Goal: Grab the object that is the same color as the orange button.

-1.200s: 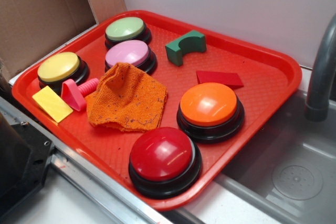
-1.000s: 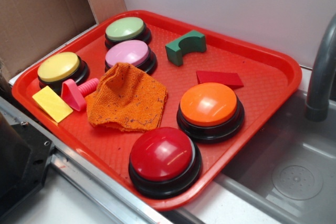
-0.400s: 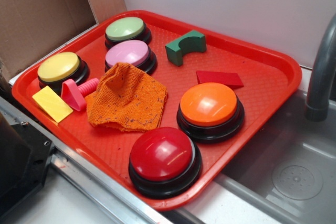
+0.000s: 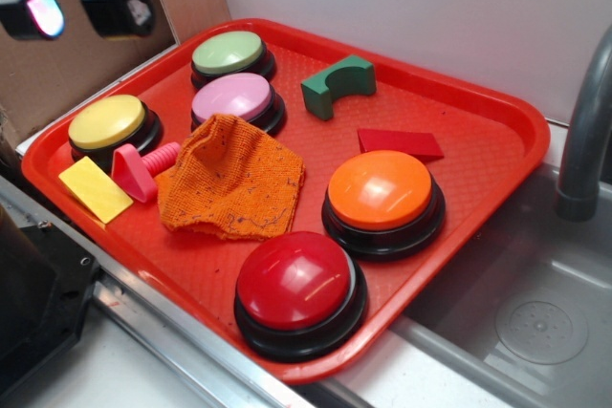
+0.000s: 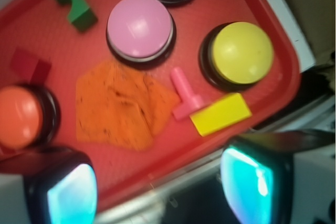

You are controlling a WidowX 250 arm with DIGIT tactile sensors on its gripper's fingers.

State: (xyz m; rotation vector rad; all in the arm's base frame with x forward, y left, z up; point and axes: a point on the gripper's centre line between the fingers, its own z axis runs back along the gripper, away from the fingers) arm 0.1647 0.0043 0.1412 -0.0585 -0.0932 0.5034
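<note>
The orange woven cloth [image 4: 232,179] lies crumpled on the red tray [image 4: 478,112], left of the orange dome button [image 4: 382,193]. In the wrist view the cloth [image 5: 118,106] is mid-frame and the orange button [image 5: 21,118] at the left edge. My gripper [image 4: 81,2] hangs high at the top left, above the tray's far left corner, well away from the cloth. Its jaws are wide apart and empty; in the wrist view the gripper [image 5: 163,190] shows two glowing pads [image 5: 73,195] over the tray's front edge.
Also on the tray: a red button [image 4: 298,284], a pink button [image 4: 232,97], a green button [image 4: 228,53], a yellow button [image 4: 107,123], a green arch block [image 4: 337,85], a red wedge [image 4: 400,143], a pink peg [image 4: 143,164], a yellow block [image 4: 94,188]. A sink [image 4: 535,322] and faucet [image 4: 583,140] lie right.
My gripper has come into the exterior view at the top left, moving in toward the tray. Nothing on the tray has moved.
</note>
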